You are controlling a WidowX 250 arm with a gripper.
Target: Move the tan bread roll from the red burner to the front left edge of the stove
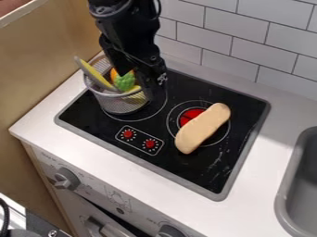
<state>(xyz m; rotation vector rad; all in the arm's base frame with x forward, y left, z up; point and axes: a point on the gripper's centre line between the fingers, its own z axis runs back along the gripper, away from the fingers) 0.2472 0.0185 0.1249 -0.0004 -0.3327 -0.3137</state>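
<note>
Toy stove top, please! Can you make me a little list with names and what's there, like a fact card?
Gripper: above the basket, at its right side
Basket: silver mesh, standing on the left burner
In the basket: bumpy green toy, long yellow toy leaning past the rim, some orange
Right burner: ring with a red middle
On that burner: long tan toy, lying slanted, covering part of the red
Front: two red knobs
Right side: gray sink

The white table [123,170] holds a flat black stove top [241,106], with a gray sink [281,199] at the right. On the stove top are a round wire basket [117,102] and a long tan thing [202,128], maybe bread, partly over a red spot [189,114]
</note>
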